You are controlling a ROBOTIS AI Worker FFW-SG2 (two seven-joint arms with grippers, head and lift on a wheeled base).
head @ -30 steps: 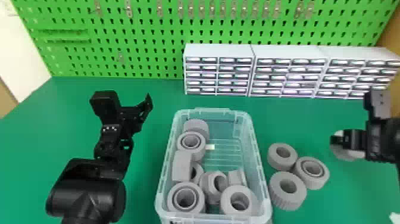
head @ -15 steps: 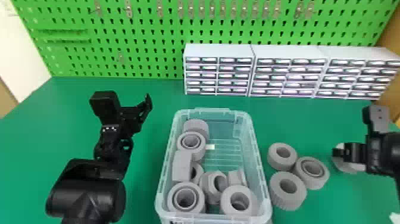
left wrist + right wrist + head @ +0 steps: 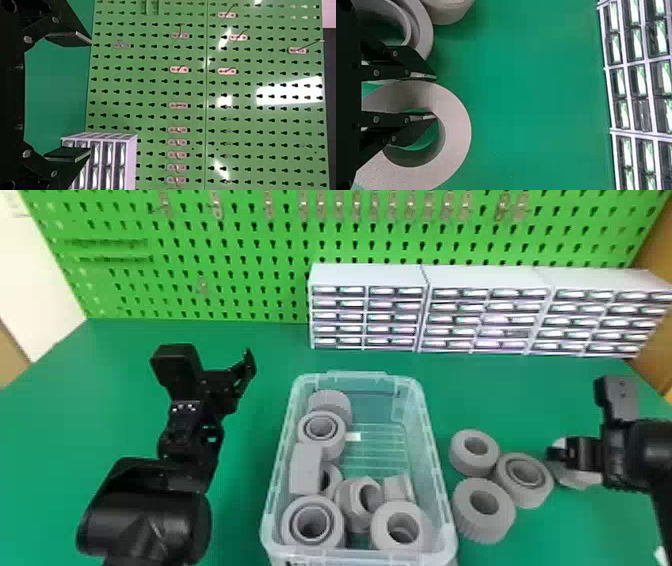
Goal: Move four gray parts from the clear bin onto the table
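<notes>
The right gripper has its two flat black fingers clamped on the wall of a thick gray ring-shaped part, one finger inside the hole and the other against the outer side (a narrow spacing, just about the width of that wall). The held ring is out over the green table, to the right of the other loose parts; whether its underside meets the tabletop, I cannot tell. Between it and the clear bin of see-through plastic, three more gray rings lie in a close cluster on the table: one farther back, one with an inner collar beside it, and one nearer the front. The bin holds about eight gray parts, some with their holes up and some tipped on edge, gathered along its left side and toward its front. The left gripper is parked over the table to the left of the bin, its fingers spread wide apart with nothing between them. Behind everything are the white small-drawer cabinets, standing in a row in front of the bright green perforated pegboard.
</notes>
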